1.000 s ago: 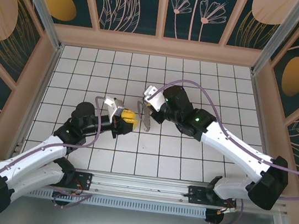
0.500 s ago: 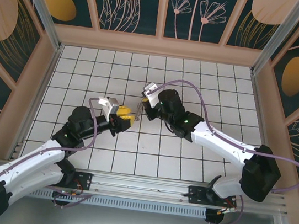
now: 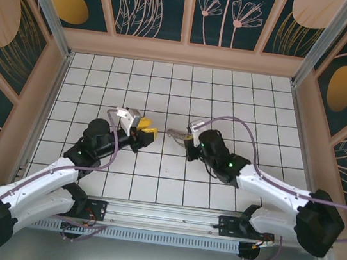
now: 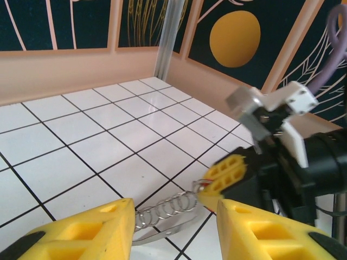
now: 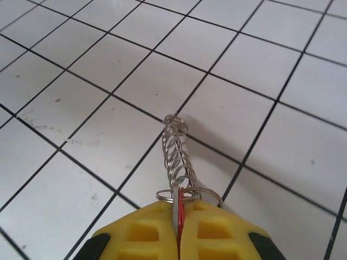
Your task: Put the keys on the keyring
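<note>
Key (image 5: 181, 212) with a red head sits pinched in the right end effector (image 5: 179, 208), whose yellow fingers are pressed together on it near the middle of the white tiled tabletop (image 3: 229, 99). A small silver ring (image 5: 191, 193) shows at the same pinch. From there the keyring (image 3: 174, 132) trails away as a coil (image 5: 174, 146) of silver links, its far end in the air above the tiles. The left end effector (image 3: 146, 129) hovers just beside it, fingers spread and holding nothing, with the coil lying between them in the left wrist view. A pale strip (image 4: 160, 235) under the coil may be the keyring's strap, though the blur leaves that unsure.

The task looks well advanced, with key and ring brought together at one point. Whether the key is already threaded on cannot be told, since the fingers hide the joint. If it is not, slipping it onto the ring and letting go are left to do.

Count: one red key, one keyring with one coil, two end effectors.
</note>
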### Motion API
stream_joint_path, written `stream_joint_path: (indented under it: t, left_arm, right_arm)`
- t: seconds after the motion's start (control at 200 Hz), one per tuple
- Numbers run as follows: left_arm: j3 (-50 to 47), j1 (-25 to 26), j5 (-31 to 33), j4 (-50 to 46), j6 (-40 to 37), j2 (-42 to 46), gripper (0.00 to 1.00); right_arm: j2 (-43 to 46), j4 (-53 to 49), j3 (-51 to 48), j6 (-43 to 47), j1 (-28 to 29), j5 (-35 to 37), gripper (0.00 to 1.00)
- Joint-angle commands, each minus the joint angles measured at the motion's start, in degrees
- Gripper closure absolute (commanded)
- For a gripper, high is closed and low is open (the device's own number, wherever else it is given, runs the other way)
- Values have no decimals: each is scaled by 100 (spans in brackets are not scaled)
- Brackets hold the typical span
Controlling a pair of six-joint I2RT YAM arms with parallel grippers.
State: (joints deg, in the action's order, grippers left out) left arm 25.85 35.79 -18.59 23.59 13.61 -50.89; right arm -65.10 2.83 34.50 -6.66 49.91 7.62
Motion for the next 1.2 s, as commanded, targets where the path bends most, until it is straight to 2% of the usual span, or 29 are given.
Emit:
stream_joint_path:
  t: [0.0, 0.19, 0.365, 0.53, 0.691, 0.891, 1.191]
  left_arm:
    - [114, 17, -30, 301, -11, -123, 56]
    - [130, 24, -40, 322, -38, -210, 55]
    - [123, 22, 42, 278, -60, -219, 56]
    - [52, 16, 39, 323, -42, -160, 56]
    - [2, 20, 40, 327, -60, -90, 55]
    - [-19, 20, -40, 458, -60, -185, 55]
    - [131, 18, -231, 551, -23, -395, 54]
  right_arm:
    - [328, 182, -452, -743, -34, -147, 100]
    - [288, 270, -996, -1220, -76, -430, 100]
    - [118, 1085, -1594, -1768, -326, -814, 100]
    - [-213, 1413, -1890, -1884, -535, -1078, 98]
    - [-323, 1404, -2053, -2052, -544, -1079, 90]
    - [-99, 1096, -2172, -2274, -524, -705, 83]
    - [696, 331, -2079, -2512, -491, 510, 71]
